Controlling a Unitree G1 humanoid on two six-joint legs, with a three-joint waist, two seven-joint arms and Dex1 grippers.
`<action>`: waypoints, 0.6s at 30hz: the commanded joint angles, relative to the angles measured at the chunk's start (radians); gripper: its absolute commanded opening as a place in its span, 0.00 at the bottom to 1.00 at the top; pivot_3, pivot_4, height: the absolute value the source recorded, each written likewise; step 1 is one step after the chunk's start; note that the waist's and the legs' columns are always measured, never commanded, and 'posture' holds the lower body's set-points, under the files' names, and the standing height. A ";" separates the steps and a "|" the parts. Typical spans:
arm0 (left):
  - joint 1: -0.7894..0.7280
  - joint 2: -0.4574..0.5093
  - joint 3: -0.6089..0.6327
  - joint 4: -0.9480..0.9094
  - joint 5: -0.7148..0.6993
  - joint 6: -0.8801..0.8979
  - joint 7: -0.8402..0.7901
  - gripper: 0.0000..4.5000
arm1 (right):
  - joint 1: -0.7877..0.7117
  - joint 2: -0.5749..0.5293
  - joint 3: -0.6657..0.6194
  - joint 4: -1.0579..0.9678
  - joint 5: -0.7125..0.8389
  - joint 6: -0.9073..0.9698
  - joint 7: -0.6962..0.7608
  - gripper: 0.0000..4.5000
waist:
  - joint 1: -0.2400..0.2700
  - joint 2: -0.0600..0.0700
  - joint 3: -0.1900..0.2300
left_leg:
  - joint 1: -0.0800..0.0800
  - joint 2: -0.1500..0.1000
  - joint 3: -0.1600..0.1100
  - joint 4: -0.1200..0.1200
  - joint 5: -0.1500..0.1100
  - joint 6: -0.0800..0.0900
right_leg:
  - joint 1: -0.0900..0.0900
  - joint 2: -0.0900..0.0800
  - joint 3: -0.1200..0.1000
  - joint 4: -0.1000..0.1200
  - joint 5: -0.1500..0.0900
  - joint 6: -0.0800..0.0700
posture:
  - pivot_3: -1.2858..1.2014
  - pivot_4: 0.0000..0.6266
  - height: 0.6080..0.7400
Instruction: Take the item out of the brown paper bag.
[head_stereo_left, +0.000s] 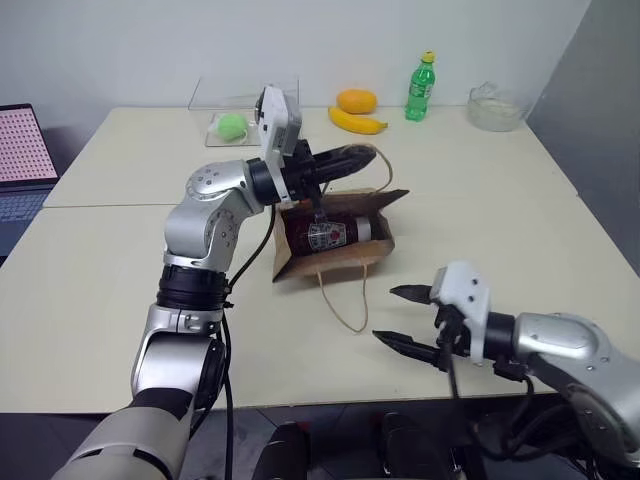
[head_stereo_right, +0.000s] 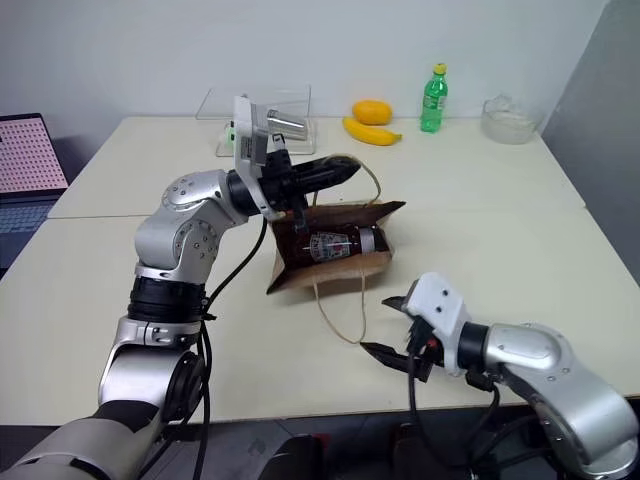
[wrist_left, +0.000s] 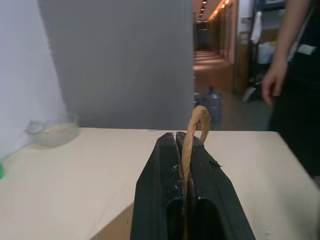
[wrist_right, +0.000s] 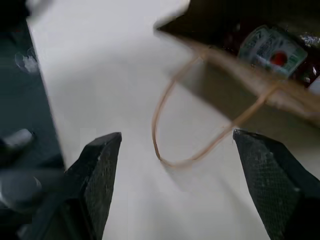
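In the left eye view, the brown paper bag (head_stereo_left: 335, 240) lies on its side on the table (head_stereo_left: 100, 260), its mouth open toward the robot. The dark red bottle (head_stereo_left: 325, 233) lies inside it; only its pale label and white cap show clearly, the rest sits in shadow. The left tool (head_stereo_left: 350, 160) is above the bag, clamped shut on one tan loop handle (head_stereo_left: 378, 170) and partly covers the bag's upper edge. The other handle (head_stereo_left: 342, 295) lies loose on the table in front of the bag. The right tool (head_stereo_left: 405, 315) hangs near the table's front edge, apart from the bag, its fingers spread and holding nothing. At the far edge stand a green bottle (head_stereo_left: 420, 88), a banana (head_stereo_left: 357, 121), an orange fruit (head_stereo_left: 357, 100), a glass bowl (head_stereo_left: 496, 108) and a clear box (head_stereo_left: 228, 100) with a green ball (head_stereo_left: 232, 126). A laptop (head_stereo_left: 22, 160) is cut off at the left.

In the left wrist view, the black fingers (wrist_left: 160, 200) are pressed together on the rope handle, which loops up past them. A person's hand (wrist_left: 272, 82) and arm show beyond the table, cut off.

In the right wrist view, two wide-apart fingers (wrist_right: 100, 175) frame the loose handle and the bag's open mouth, with the bottle's label blurred inside.
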 joint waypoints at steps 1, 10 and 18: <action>-0.002 0.025 0.013 -0.082 -0.059 0.066 -0.009 0.00 | -0.127 0.028 0.042 0.036 0.022 0.004 -0.073 0.85 | -0.003 0.000 0.000 | 0.000 0.000 0.000 0.000 0.000 0.000 | 0.000 0.000 0.000 0.000 0.000 0.000 | 0.52 0.24 1.00; 0.007 0.043 0.035 -0.093 -0.064 0.049 0.007 0.00 | -0.471 0.127 0.429 0.508 -0.314 -0.232 -0.219 0.99 | -0.001 0.000 0.000 | -0.001 0.000 0.000 0.000 0.000 0.000 | -0.002 0.000 0.000 -0.001 0.000 0.000 | 0.52 0.24 1.00; 0.015 0.043 0.032 -0.084 -0.057 0.028 0.010 0.00 | -0.598 0.240 0.521 0.934 -0.540 -0.477 -0.298 0.99 | -0.003 0.000 0.000 | -0.001 -0.001 0.000 0.000 0.000 0.000 | -0.002 -0.001 0.000 0.000 0.000 0.000 | 0.52 0.24 1.00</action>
